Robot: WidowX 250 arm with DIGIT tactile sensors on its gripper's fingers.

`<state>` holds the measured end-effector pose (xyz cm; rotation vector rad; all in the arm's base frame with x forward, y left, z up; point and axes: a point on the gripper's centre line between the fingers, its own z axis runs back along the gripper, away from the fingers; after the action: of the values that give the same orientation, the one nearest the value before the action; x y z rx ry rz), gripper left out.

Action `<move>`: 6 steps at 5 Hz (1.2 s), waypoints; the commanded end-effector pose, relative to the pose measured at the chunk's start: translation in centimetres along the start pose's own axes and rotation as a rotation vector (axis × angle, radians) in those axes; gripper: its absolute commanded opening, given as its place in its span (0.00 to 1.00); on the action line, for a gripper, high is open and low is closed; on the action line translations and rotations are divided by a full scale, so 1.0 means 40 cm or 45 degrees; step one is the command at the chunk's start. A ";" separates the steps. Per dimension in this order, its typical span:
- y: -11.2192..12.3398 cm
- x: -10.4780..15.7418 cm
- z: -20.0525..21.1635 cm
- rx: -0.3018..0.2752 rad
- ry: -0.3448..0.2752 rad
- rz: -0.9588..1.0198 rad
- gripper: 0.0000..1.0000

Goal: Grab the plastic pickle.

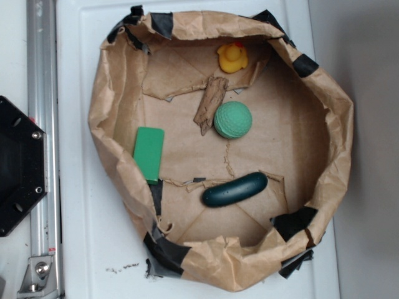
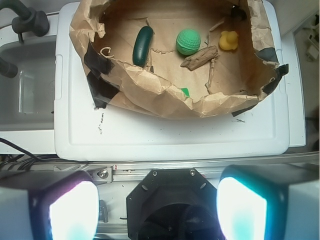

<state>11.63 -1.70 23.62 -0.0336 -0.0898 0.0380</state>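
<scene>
The plastic pickle [image 1: 234,190] is dark green, glossy and sausage-shaped. It lies on the floor of a brown paper nest [image 1: 112,93] near the front rim in the exterior view. In the wrist view the pickle [image 2: 142,45] lies at the upper left inside the nest. My gripper [image 2: 157,210] is open, its two glowing fingertips [image 2: 72,210] wide apart with nothing between them. It hangs over the black robot base, well outside the nest and far from the pickle. The gripper does not show in the exterior view.
Inside the nest are a light green dimpled ball [image 1: 233,119], a yellow rubber duck [image 1: 232,57], a brown bark-like piece [image 1: 210,103] and a flat green block [image 1: 148,154]. The nest sits on a white lid [image 2: 175,135]. The black base [image 2: 172,205] and a metal rail [image 1: 42,143] lie beside it.
</scene>
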 end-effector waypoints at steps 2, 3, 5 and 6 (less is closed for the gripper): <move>0.017 0.063 -0.022 0.008 -0.115 0.008 1.00; 0.022 0.167 -0.106 -0.099 -0.174 0.139 1.00; 0.031 0.276 -0.301 -0.252 -0.150 0.446 1.00; 0.023 0.317 -0.359 -0.256 -0.140 0.457 1.00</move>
<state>24.76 -1.08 9.22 -0.2474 -0.1450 0.3931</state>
